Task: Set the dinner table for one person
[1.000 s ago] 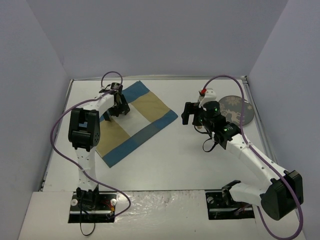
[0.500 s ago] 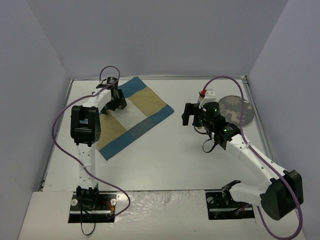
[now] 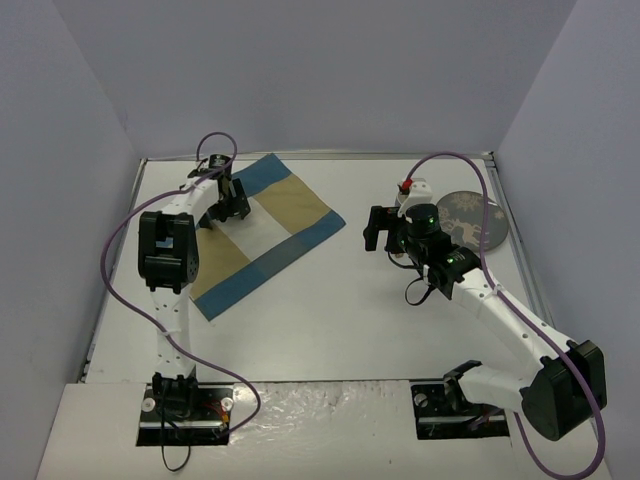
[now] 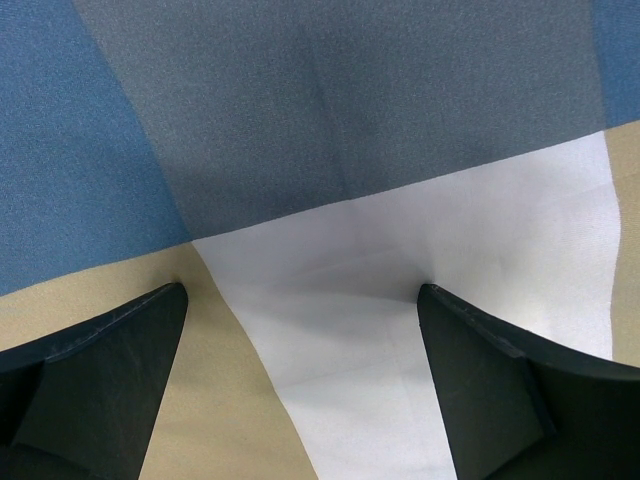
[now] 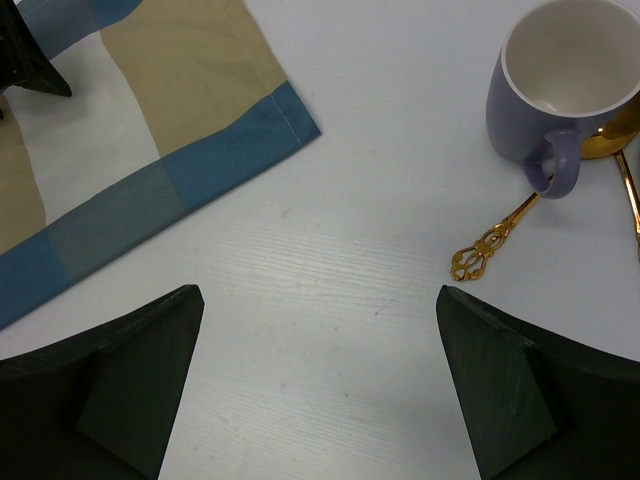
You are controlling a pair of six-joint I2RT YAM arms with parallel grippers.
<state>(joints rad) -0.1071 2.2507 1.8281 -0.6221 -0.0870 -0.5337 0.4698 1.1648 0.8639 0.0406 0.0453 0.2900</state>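
Matte white dinner table [image 3: 330, 320], plain grey walls [image 3: 300, 70] round it — I'd say long axis runs L-R. My left gripper [image 4: 302, 290] is spread over the placemat [image 3: 262, 232] — right gripper [image 5: 320, 290] spread too.

Left gripper [image 4: 302, 288] points roughly downward, right gripper [image 5: 320, 290] is tilted nearer to level, both jaws spread.

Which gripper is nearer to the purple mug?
Right. The right gripper hovers just short of the mug, jaws open toward it; the left gripper is far off, over the placemat.

No readable text, label, brand or number on anything in view.
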